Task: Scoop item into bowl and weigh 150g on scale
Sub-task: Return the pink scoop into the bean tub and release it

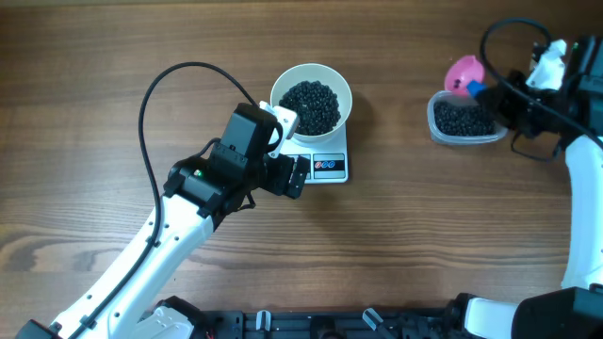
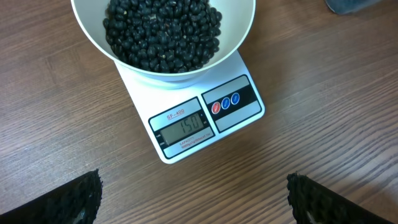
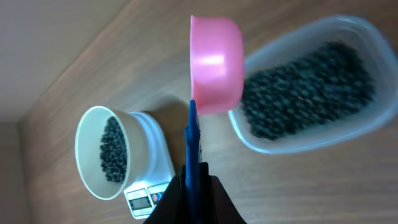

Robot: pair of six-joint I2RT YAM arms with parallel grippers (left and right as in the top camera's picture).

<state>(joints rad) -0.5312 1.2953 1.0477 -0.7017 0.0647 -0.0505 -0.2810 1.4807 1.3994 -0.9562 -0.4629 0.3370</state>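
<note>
Sitting on the flat white plastic scale (image 2: pixel 142 93), the smooth, round white bowl (image 2: pixel 242 37) is being borne over the scale's rear part, so that only the front strip is being left uncovered. A heap of tiny, glossy black beads (image 2: pixel 161 31) is being held in the bowl, round and closely packed, their granular surface lying below the rim. On the uncovered strip, a grey rectangular display (image 2: pixel 184 126) is being shown with dark digits that appear to read 150, and small round red and blue buttons (image 2: pixel 226 103) are being seen on a black panel beside it. Everything is being supported by a brown table (image 1: pixel 94 75) with a streaked wood grain.

The left gripper (image 2: pixel 196 199) is being held near the scale's front edge with its jaws spread wide apart; nothing is being gripped between its black, ribbed pads (image 2: pixel 78 196). The right gripper (image 3: pixel 193 202) is being held fully closed on the thin blue handle (image 3: pixel 193 137) of a glossy pink scoop (image 3: pixel 216 65), well apart from the scale. The scoop's rounded cup is being held just beside, or against, the rim of a clear, round-cornered plastic tub (image 3: pixel 261 140); which cannot be told. More black beads are being contained in that tub, blurred in the right wrist view.
</note>
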